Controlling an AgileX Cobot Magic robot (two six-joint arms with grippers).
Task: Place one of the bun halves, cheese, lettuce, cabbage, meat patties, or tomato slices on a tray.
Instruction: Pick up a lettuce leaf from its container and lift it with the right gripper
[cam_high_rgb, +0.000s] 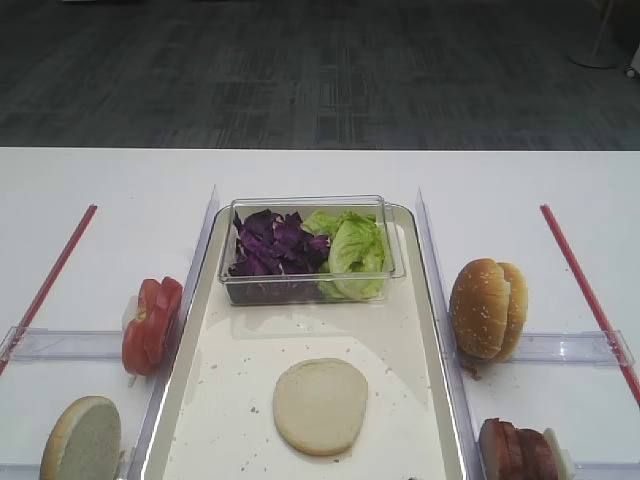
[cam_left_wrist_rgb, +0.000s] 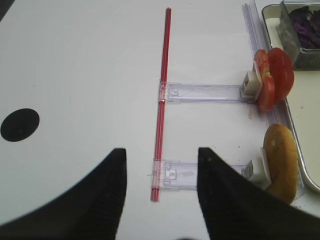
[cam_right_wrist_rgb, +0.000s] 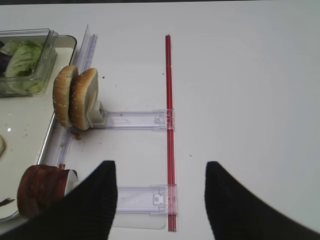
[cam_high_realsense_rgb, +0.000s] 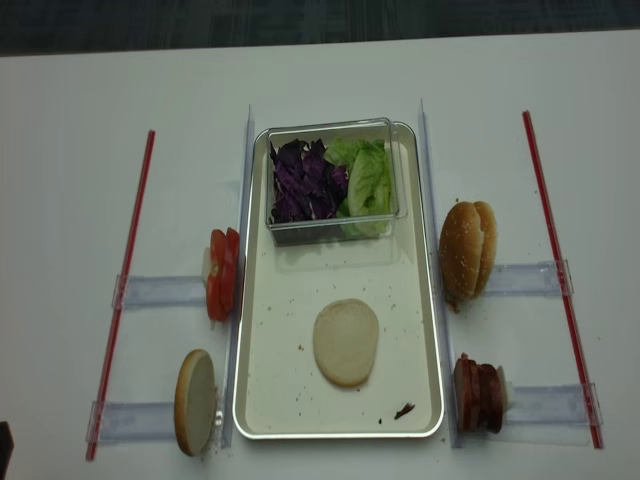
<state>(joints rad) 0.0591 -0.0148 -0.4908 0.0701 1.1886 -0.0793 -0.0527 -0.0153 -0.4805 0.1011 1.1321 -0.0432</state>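
In the right wrist view the right gripper (cam_right_wrist_rgb: 157, 200) fills the lower edge of the frame, its two black fingers spread wide with nothing held between them, only a red rod and part of a clear plastic holder showing in the gap on the white counter (cam_right_wrist_rgb: 240, 75). Just beyond its left finger, at the lower left of that frame, the reddish-brown meat patties (cam_right_wrist_rgb: 42, 190) stand on edge in a clear plastic holder, their flat faces turned toward the tray. Further up and left, the pair of tan sesame-seeded bun halves (cam_right_wrist_rgb: 75, 97) also stand on edge. Both stacks lie to the left of this gripper, so my judgement is that the right arm is nearer to them and would need to swing left and turn to close across the thin faces. The left gripper (cam_left_wrist_rgb: 160, 195) is likewise wide and empty, with a single bun half (cam_left_wrist_rgb: 280, 160) and the bright red tomato slices (cam_left_wrist_rgb: 272, 77) off to its right. In the realsense overhead view the long cream-floored, metal-rimmed tray (cam_high_realsense_rgb: 260, 400) already carries one pale bun half lying cut face up (cam_high_realsense_rgb: 346, 342). At its far end a clear plastic tub (cam_high_realsense_rgb: 330, 232) holds the dark purple shredded cabbage (cam_high_realsense_rgb: 300, 180) and the crinkled light-green lettuce (cam_high_realsense_rgb: 368, 178).
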